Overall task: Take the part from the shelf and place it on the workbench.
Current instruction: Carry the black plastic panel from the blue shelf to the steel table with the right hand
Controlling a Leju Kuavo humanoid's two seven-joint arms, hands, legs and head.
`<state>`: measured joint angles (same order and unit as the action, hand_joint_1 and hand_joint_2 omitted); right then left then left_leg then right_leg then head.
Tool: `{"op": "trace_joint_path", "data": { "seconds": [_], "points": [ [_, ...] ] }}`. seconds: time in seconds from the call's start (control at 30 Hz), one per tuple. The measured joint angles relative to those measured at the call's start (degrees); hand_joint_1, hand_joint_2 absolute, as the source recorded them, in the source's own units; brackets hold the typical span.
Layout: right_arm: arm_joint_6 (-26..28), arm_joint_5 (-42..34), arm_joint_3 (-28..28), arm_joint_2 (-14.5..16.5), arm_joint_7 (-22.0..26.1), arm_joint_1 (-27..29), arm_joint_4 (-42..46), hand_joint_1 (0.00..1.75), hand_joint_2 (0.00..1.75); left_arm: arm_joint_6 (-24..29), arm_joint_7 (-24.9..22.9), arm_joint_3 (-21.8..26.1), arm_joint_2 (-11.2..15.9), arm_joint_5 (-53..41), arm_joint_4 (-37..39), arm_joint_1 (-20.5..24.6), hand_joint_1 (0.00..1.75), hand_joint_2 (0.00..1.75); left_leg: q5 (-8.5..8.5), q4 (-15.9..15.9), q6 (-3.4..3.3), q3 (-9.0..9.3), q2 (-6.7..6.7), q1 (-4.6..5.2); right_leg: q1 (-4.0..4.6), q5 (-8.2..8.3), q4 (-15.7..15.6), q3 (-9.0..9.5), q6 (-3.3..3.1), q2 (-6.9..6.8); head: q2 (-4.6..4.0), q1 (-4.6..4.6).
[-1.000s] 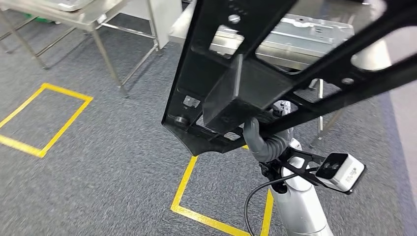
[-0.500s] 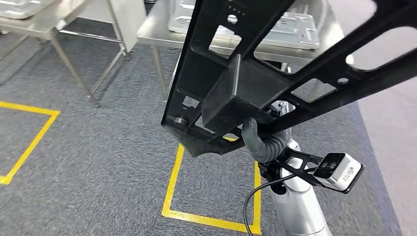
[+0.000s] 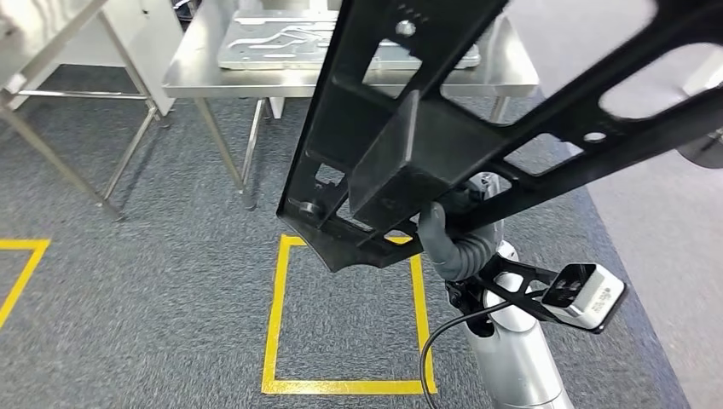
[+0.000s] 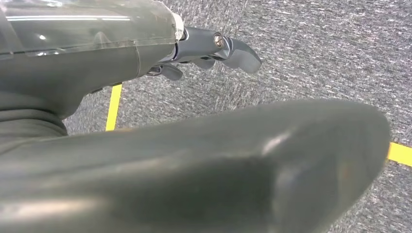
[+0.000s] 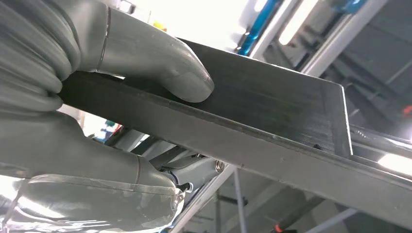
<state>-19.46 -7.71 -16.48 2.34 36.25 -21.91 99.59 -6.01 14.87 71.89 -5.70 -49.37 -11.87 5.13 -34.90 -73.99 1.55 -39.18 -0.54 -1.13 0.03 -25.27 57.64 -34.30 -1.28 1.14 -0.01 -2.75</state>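
Observation:
A large black frame-like part [image 3: 426, 145] with cut-outs and a boxy block fills the upper middle of the head view. My right hand [image 3: 456, 243] grips its lower edge from beneath and holds it up in front of me. In the right wrist view the thumb [image 5: 160, 63] presses on the flat black part [image 5: 272, 111], with the fingers wrapped under it. The steel workbench [image 3: 196, 68] stands ahead, beyond the part. My left hand [image 4: 97, 58] hangs over the grey carpet, its fingers [image 4: 233, 48] apart and holding nothing.
A silvery pressed metal panel [image 3: 290, 43] lies on the workbench. A second steel table [image 3: 51, 34] stands at the far left. A yellow taped square [image 3: 277, 315] marks the carpet just in front of the bench. A paler floor strip [image 3: 665, 213] runs along the right.
The whole picture has shifted: the camera has turned, and the workbench and yellow square now lie straight ahead. The right hand's hold on the black part is unchanged.

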Motion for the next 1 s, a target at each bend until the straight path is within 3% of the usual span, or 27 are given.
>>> {"op": "trace_joint_path", "data": {
  "seconds": [0.03,0.1,0.17,0.27,0.33,0.43,0.47,0.5,0.53,0.6,0.67,0.73,0.83,0.9,0.97,1.0],
  "points": [
    [0.05,0.22,0.00,0.00,0.10,0.13,-0.08,1.75,1.75,-0.11,0.05,0.06,0.04,-0.01,0.00,0.00,0.00,0.00,1.55,1.25,0.01,0.17,0.03,-0.02,-0.02,-0.12,0.11,0.11,0.08,0.42,0.00,0.00],
    [0.13,0.45,0.01,0.00,0.40,0.27,-0.14,1.75,1.75,-0.35,0.20,0.08,0.09,-0.04,0.00,0.10,0.00,0.00,5.91,8.20,-0.13,2.79,0.19,-0.06,-0.10,-0.58,0.50,0.36,0.44,1.03,0.00,0.00],
    [0.15,0.42,0.01,-0.01,0.61,0.28,-0.13,1.75,1.75,-0.51,0.25,0.08,0.11,-0.07,0.00,0.19,0.00,0.00,7.98,13.63,-0.62,5.02,0.56,0.03,0.02,-1.01,1.09,0.24,0.96,1.38,-0.01,0.00],
    [0.16,0.40,0.02,-0.02,0.75,0.39,-0.12,1.75,1.75,-0.59,0.31,0.10,0.14,-0.24,0.00,0.15,0.00,0.00,7.94,14.65,-1.77,5.31,0.76,0.18,0.12,-1.19,1.16,0.01,1.82,1.53,0.01,0.00],
    [0.17,0.34,0.05,-0.02,0.85,0.40,-0.03,1.75,1.75,-0.59,0.37,0.10,0.15,-0.42,0.00,0.20,0.00,0.00,8.10,14.93,-2.41,5.44,0.66,0.04,0.04,-2.23,2.48,-0.51,2.45,0.86,0.00,0.01],
    [0.19,0.28,0.08,-0.02,0.95,0.56,0.08,1.75,1.75,-0.59,0.39,0.10,0.24,-0.49,0.00,0.19,0.00,0.00,8.03,15.08,-2.98,5.54,0.39,-0.02,-0.31,-6.76,11.99,-5.26,3.25,-0.35,0.00,0.00],
    [0.19,0.28,0.09,-0.03,0.95,0.75,0.06,1.75,1.75,-0.59,0.38,0.10,0.26,-0.49,0.00,0.15,0.00,0.00,7.96,15.07,-3.05,5.57,0.29,0.00,-0.45,-7.78,15.36,-7.14,3.40,-0.47,0.00,0.00],
    [0.19,0.28,0.10,-0.03,0.95,0.92,0.04,1.75,1.75,-0.59,0.38,0.10,0.28,-0.48,0.00,0.13,0.00,0.00,7.86,15.07,-3.06,5.64,0.21,0.01,-0.55,-7.76,17.04,-8.22,3.47,-0.54,0.01,0.00],
    [0.18,0.28,0.11,-0.03,0.95,1.01,0.03,1.75,1.75,-0.59,0.38,0.10,0.28,-0.46,0.00,0.12,0.00,0.00,7.73,15.06,-3.01,5.81,0.18,0.01,-0.63,-6.58,16.47,-8.17,3.46,-0.61,0.01,0.00],
    [0.17,0.28,0.11,-0.03,0.95,0.99,0.02,1.75,1.75,-0.59,0.38,0.10,0.27,-0.38,0.00,0.13,0.00,0.00,7.35,15.06,-2.74,6.39,0.16,0.01,-0.70,-2.32,9.57,-5.12,3.16,-0.99,0.00,0.00],
    [0.15,0.27,0.10,-0.02,0.96,0.88,0.02,1.75,1.75,-0.58,0.39,0.11,0.28,-0.30,0.00,0.15,0.00,0.00,6.93,15.06,-2.21,6.74,0.12,0.15,-0.33,-0.04,3.10,-2.10,2.63,-1.55,0.00,-0.01],
    [0.13,0.26,0.09,-0.02,0.97,0.82,0.02,1.75,1.75,-0.54,0.41,0.13,0.31,-0.18,0.00,0.15,0.00,0.00,6.67,15.25,-1.57,6.87,-0.06,0.26,0.09,-0.29,1.49,-1.41,2.12,-1.62,0.01,-0.01],
    [0.04,0.25,0.09,0.10,0.98,0.66,0.04,1.75,1.75,-0.52,0.49,0.15,0.39,-0.03,0.00,0.27,0.00,0.00,5.78,14.59,-0.67,7.19,-0.29,0.19,-0.19,-0.45,0.52,-0.41,1.09,-1.21,0.00,-0.01],
    [0.01,0.24,0.09,0.33,1.00,0.42,0.04,1.75,1.75,-0.54,0.56,0.15,0.43,0.02,0.00,0.28,0.00,0.00,3.39,9.38,-0.42,4.85,-0.09,0.07,-0.32,-0.71,-0.01,0.57,0.36,-1.14,0.00,0.00],
    [-0.01,0.23,0.09,0.46,1.02,0.31,-0.02,1.75,1.75,-0.54,0.59,0.18,0.43,0.03,0.00,0.14,0.00,0.00,0.78,1.68,-0.28,0.41,0.01,0.05,-0.13,-1.27,-0.05,1.19,-0.08,-0.97,0.00,0.00],
    [-0.02,0.23,0.09,0.47,1.00,0.33,-0.04,1.75,1.75,-0.54,0.60,0.20,0.45,0.04,0.00,0.05,0.00,0.00,0.69,-0.51,-0.26,-1.21,0.01,0.05,-0.03,-1.58,-0.03,1.54,-0.14,-0.85,0.00,0.00]
  ]
}}
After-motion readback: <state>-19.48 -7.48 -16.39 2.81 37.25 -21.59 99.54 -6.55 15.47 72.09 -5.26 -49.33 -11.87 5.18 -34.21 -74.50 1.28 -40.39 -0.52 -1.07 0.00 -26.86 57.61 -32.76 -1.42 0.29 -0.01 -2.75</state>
